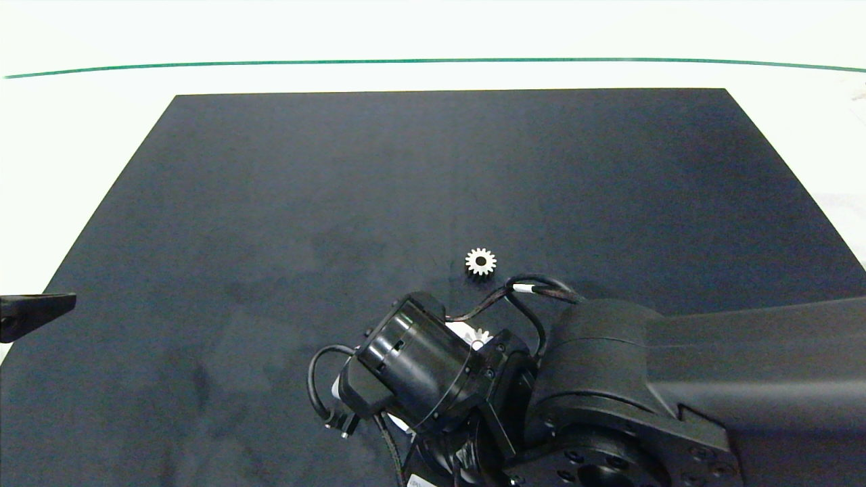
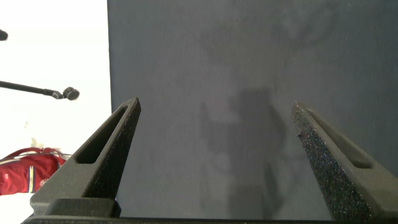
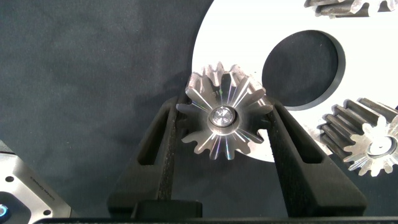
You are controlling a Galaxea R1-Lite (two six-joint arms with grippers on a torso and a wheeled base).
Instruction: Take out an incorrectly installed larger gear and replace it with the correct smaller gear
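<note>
Four gears show: one larger gear (image 3: pixel 225 113) on the white plate (image 3: pixel 249 37), two other gears (image 3: pixel 367 137) at the plate's edge, and one smaller gear (image 1: pixel 481 261) off the plate.

Larger gear (image 3: pixel 227 112) star-toothed, silvery, on white plate; smaller gear (image 1: pixel 480 261) flat on black mat.

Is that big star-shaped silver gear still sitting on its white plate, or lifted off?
Still on: the big silvery bevel gear sits over the white plate's edge, a pin in its centre, the right gripper closed against its teeth.
</note>
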